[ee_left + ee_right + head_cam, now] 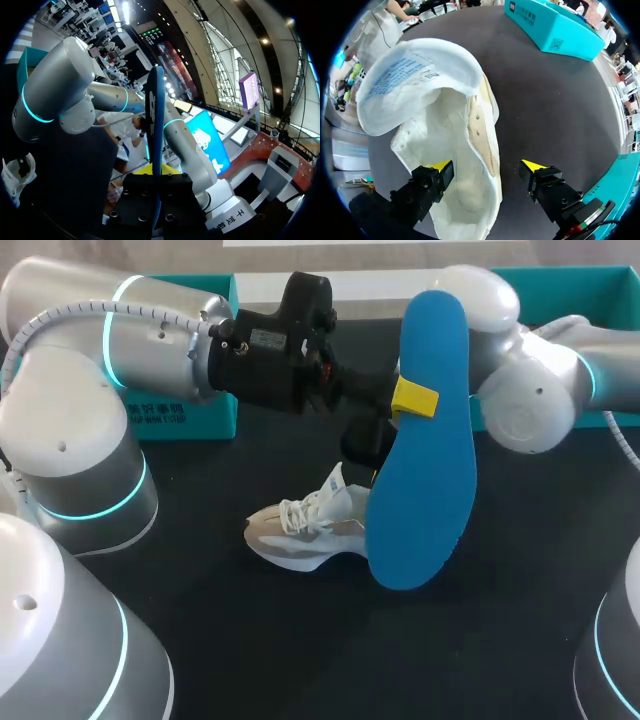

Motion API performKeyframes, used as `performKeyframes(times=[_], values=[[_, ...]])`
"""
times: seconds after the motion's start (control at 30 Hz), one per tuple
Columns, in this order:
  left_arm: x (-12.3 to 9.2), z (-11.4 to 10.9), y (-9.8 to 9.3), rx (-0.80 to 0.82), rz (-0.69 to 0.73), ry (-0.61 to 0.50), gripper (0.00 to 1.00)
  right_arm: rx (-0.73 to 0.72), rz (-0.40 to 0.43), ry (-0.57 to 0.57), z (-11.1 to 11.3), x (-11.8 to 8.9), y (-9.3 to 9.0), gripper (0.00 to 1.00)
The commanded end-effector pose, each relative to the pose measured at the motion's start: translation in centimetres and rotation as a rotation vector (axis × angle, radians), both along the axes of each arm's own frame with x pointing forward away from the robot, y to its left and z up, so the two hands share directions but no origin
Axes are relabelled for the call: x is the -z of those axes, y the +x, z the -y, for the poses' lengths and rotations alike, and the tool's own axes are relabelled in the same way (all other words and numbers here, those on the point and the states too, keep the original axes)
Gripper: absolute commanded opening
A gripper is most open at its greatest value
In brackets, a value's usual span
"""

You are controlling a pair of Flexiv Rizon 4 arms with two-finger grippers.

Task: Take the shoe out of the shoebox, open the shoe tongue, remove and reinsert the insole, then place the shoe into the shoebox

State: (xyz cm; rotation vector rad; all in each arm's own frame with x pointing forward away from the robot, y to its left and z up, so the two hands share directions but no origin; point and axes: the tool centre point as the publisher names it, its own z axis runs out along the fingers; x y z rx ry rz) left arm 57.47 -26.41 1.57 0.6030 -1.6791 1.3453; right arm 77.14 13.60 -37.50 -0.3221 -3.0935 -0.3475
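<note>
A large blue insole [425,440] hangs upright above the table, with my left gripper [413,398] shut on its edge. In the left wrist view the insole [155,115] shows edge-on, pinched in that gripper [156,172]. The white shoe [300,530] lies on the black table below it, laces up. My right arm [525,390] reaches in behind the insole, which hides most of its gripper. In the right wrist view my right gripper [487,166] is open over the shoe [445,150]. One finger is over the shoe's mouth, the other over bare table, with the shoe's side wall between them. The tongue [405,80] is folded back.
A teal shoebox [185,410] stands at the back left behind my left arm, and another teal box [560,285] at the back right. The black table [330,640] in front of the shoe is bare.
</note>
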Motion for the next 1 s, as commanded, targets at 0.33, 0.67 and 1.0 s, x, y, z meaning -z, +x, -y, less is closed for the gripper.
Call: performKeyframes(times=[0.33,0.67,1.0], values=[[0.1,-0.1,-0.2,-0.002,0.000,0.001,0.00,-0.011,-0.046,-0.028,-0.9,2.1,0.7,0.12],[0.1,-0.1,-0.2,-0.002,0.000,0.001,0.00,0.040,-0.105,-0.002,-0.6,0.5,-0.9,0.00],[0.1,-0.1,-0.2,-0.002,0.000,0.001,0.00,0.458,-0.263,0.036,0.2,-2.4,-3.2,0.00]])
